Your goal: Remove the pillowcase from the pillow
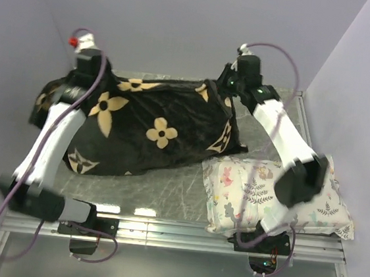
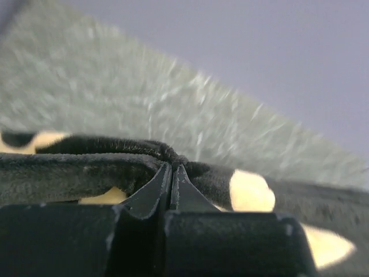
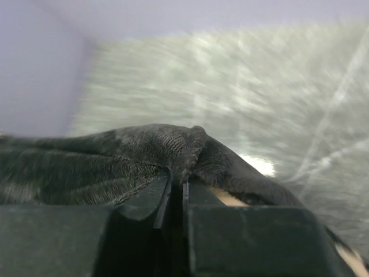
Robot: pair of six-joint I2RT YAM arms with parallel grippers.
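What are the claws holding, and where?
Both pinch the pillowcase: the left claw a fold near its left end, the right claw one near its right end.

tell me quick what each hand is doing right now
left hand: closed, pinching the pillowcase
right hand: closed, pinching the pillowcase too

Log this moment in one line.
left pincer shut on pillowcase | right pincer shut on pillowcase | floral pillow beside it

Grey marbled table (image 1: 166,189); black flower-patterned pillowcase (image 1: 153,128) across far half; floral pillow (image 1: 232,190) near-right, just beside it
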